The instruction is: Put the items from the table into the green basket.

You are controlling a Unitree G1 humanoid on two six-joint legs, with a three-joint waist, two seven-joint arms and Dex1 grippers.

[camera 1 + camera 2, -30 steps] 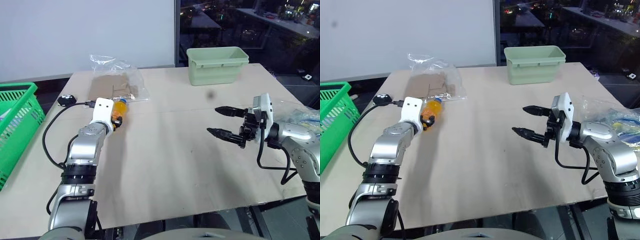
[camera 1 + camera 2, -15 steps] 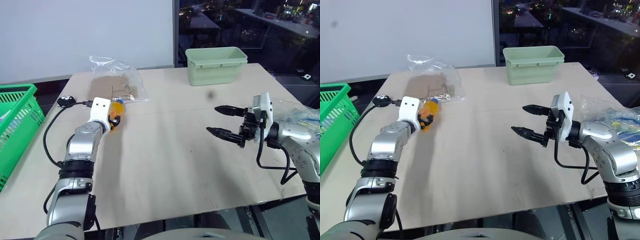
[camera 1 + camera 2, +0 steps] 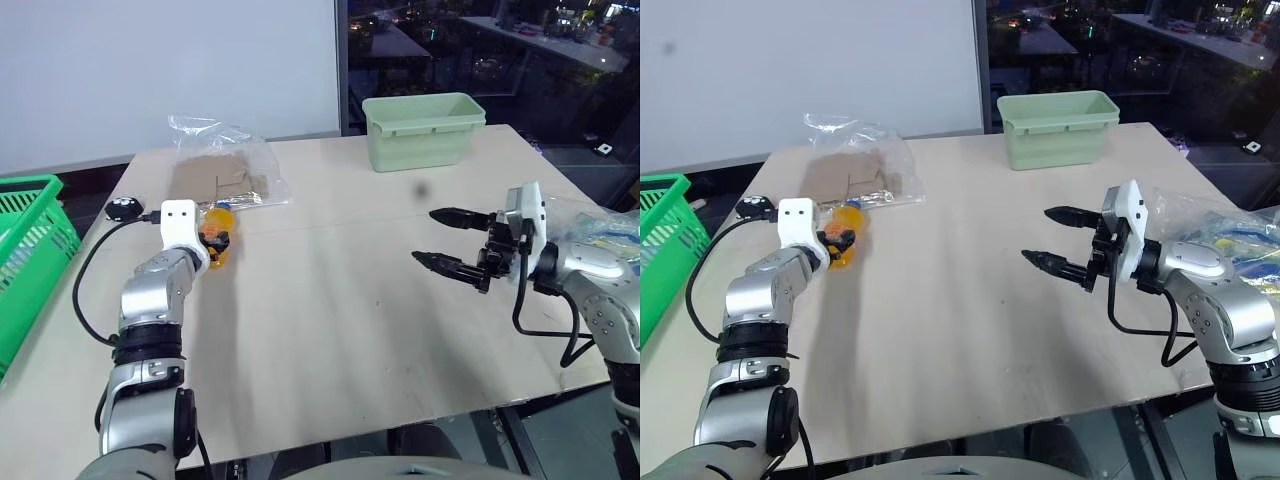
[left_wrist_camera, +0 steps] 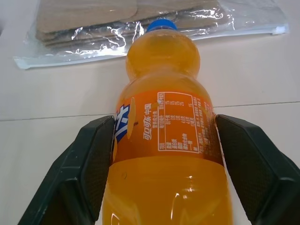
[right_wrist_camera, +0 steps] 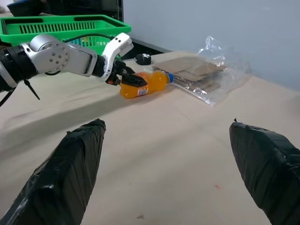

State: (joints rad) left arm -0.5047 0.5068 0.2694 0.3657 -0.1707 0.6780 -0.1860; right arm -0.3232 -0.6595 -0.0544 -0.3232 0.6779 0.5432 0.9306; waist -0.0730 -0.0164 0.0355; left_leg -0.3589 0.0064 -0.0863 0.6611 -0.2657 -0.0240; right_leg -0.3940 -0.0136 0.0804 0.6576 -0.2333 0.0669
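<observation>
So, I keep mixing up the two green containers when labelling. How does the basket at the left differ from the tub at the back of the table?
The green basket is bright green with slatted, see-through walls; the tub is pale green with solid walls. The green basket stands off the table, beyond its left edge; the tub sits on it near the far edge. Both are open-topped and rectangular.

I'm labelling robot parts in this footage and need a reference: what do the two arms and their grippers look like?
Both arms are jointed silver-grey metal segments with black bands, and a loose black cable loops beside each. Each wrist carries a white block-shaped housing. The left gripper and right gripper each have two tapered black fingers with a matte, textured surface.
</observation>
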